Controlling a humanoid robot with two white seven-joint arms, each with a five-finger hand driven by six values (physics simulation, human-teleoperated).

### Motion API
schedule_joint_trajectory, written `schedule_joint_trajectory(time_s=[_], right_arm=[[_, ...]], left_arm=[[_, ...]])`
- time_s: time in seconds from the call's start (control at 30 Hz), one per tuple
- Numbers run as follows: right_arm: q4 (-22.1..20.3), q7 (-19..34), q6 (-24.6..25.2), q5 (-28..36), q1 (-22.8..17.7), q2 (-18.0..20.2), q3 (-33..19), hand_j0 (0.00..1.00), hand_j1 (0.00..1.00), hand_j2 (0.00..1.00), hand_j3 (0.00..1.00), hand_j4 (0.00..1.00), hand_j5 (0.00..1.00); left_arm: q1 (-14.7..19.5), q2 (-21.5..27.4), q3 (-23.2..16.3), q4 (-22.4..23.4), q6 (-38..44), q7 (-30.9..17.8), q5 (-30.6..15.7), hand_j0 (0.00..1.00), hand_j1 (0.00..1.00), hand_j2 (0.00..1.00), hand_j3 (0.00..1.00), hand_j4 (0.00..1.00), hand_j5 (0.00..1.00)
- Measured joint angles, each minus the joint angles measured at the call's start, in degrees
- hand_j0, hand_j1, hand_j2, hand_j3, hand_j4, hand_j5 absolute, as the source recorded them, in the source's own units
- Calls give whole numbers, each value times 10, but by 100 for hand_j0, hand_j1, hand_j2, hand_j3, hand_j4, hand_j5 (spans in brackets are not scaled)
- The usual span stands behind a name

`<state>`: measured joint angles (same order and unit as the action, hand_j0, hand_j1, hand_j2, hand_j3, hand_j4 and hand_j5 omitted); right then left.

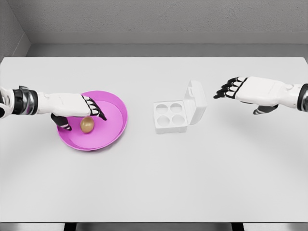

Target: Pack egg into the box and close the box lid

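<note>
A tan egg (87, 125) lies in a pink bowl (118, 122) on the left of the white table. My left hand (82, 115) hovers over the bowl with fingers spread just above and around the egg, not closed on it. The white egg box (170, 117) sits at the table's middle, its four cups bare and its lid (197, 101) standing open on the right side. My right hand (232, 90) hangs open in the air to the right of the lid, fingers pointing left, apart from it.
The white table (154, 183) stretches wide in front of the bowl and box. A grey wall runs along the table's far edge.
</note>
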<state>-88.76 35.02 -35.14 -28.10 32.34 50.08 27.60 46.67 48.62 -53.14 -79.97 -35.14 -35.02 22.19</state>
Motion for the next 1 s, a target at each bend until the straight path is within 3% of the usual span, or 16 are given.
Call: schedule_joint_trajectory(time_s=[0.27, 0.57, 0.7, 1.0], right_arm=[[0, 0, 0, 0, 4, 0, 8, 100, 100, 100, 100, 100, 100], [0, 0, 0, 0, 4, 0, 9, 100, 100, 100, 100, 100, 100], [0, 0, 0, 0, 5, 0, 9, 100, 100, 100, 100, 100, 100], [-1, 0, 0, 0, 5, 0, 9, 100, 100, 100, 100, 100, 100]], left_arm=[[-2, -11, 3, 2, 0, 0, 0, 96, 96, 96, 96, 96, 96], [-9, -11, 3, 15, 0, 0, 3, 87, 87, 87, 87, 87, 87], [-9, -11, 3, 17, 0, 0, 4, 76, 76, 76, 76, 76, 76], [-10, -13, 2, 18, 0, 0, 5, 76, 76, 76, 76, 76, 76]])
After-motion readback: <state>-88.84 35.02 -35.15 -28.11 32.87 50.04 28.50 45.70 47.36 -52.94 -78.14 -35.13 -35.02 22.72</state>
